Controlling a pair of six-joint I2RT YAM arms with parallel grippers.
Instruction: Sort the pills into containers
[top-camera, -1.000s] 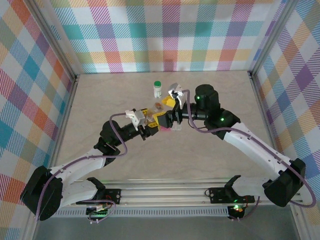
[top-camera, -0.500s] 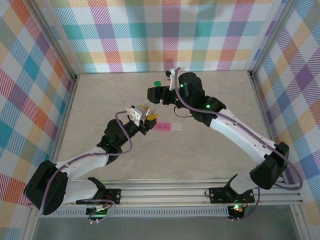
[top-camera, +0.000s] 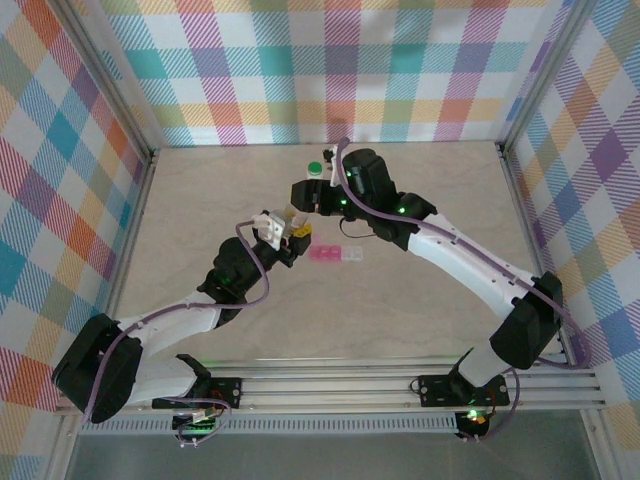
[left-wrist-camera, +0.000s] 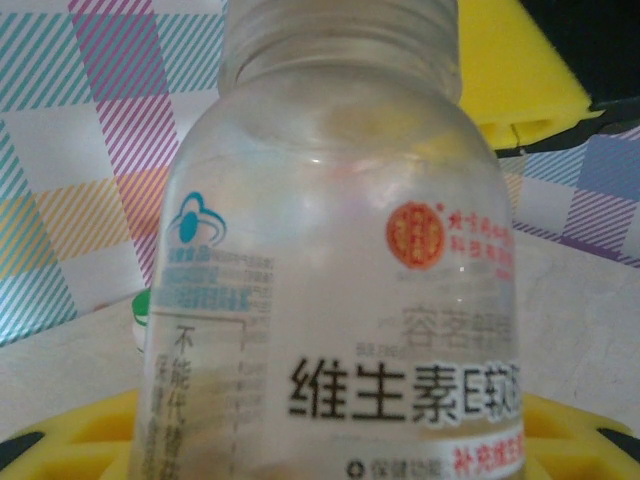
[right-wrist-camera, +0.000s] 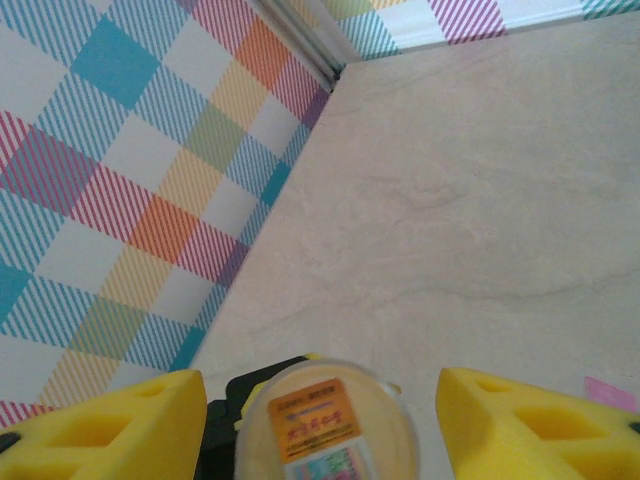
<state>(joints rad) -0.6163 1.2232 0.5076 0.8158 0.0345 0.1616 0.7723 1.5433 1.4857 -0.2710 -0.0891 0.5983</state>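
While the pill-box strip (top-camera: 335, 254) lies on the table just beside the left gripper (top-camera: 290, 230), which is clenched on the vitamin bottle (left-wrist-camera: 340, 300), the right gripper (right-wrist-camera: 318, 405), spread either side of its top, should be centred, closed squarely and twisted gently.

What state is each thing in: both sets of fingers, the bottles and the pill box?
left fingers: shut on clear bottle
right fingers: open, holding nothing
clear bottle: gripped, cap state unclear
green-capped bottle: upright, capped
pill box: lying flat, lids unclear
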